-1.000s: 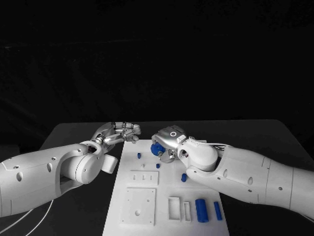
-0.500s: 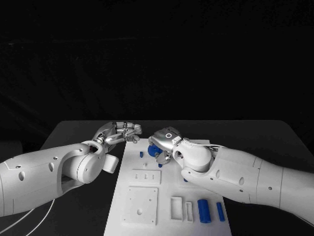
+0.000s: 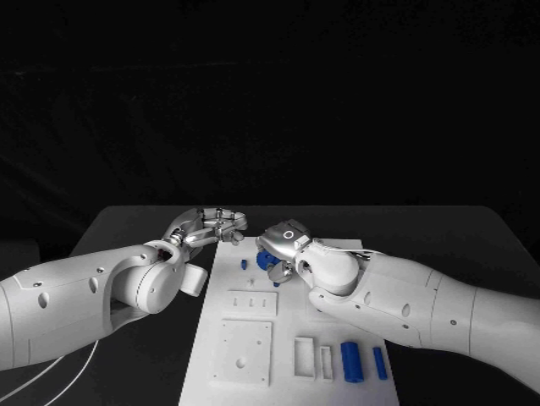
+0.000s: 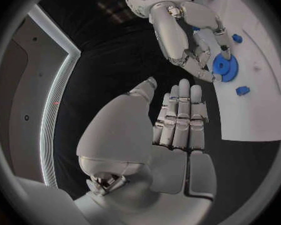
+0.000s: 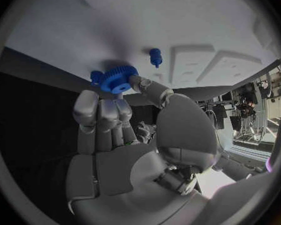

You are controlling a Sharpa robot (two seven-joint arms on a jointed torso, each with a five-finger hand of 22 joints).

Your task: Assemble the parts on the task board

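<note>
Sitting mid-frame in the head view, the blue gear [image 3: 267, 259] is pinched in the right hand [image 3: 289, 244] above the task board [image 3: 215, 298]; the left hand [image 3: 209, 227] hovers just left, fingers partly bent and pressed together, holding nothing; no writing is legible.

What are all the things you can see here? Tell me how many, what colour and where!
table: one, black, under everything.
task board: one, white, in the middle of the table.
gear: one, blue, toothed, held at the right hand's fingertips over the board's far end.
small pegs: at least two, blue, at the board's far end near the gear.
cylinders: two, blue, lying side by side at the board's near right corner, one thicker.
left hand: one, silver, at the board's far left edge, holding nothing, fingers together and partly bent.
right hand: one, silver, holding the gear.
</note>
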